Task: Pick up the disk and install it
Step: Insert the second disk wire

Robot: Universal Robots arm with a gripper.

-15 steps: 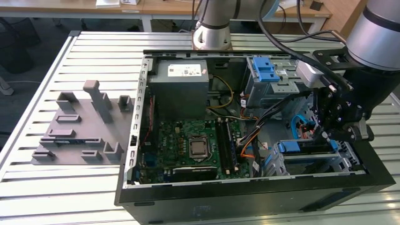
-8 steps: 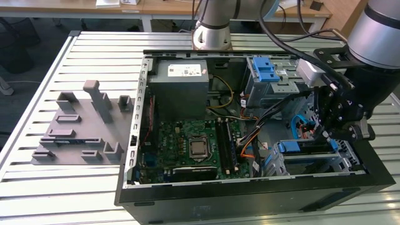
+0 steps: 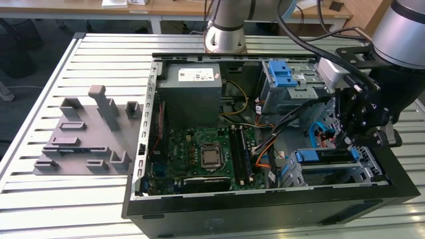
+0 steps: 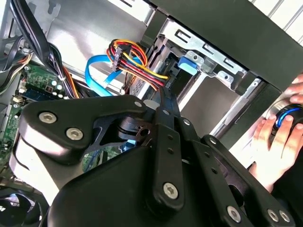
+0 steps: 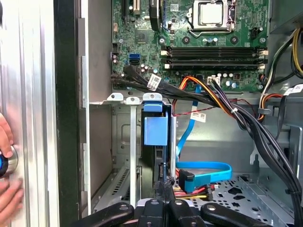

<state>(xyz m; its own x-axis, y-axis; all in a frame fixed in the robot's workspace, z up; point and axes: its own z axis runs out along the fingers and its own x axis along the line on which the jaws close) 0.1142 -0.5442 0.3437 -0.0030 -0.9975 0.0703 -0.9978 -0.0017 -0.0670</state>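
Observation:
The disk (image 3: 325, 157), silver with a blue plastic bracket, sits in the metal drive cage at the near corner of the open computer case on the exterior view's right. In the first wrist view the disk's blue bracket (image 5: 155, 128) stands edge-on in the cage slot. My gripper (image 3: 353, 144) hangs inside the case just above and beside the disk. Its fingers are shut together with nothing between them, the gripper (image 5: 164, 185) close to the disk's end. In the second wrist view the gripper (image 4: 164, 98) points toward the cage.
A grey power supply box (image 3: 192, 94) and the motherboard (image 3: 206, 154) fill the case. A blue flat cable (image 5: 203, 168) and coloured wires (image 4: 135, 61) lie near the fingers. A grey slotted tray (image 3: 86, 134) sits on the table. A person's hand (image 4: 272, 142) rests outside the case wall.

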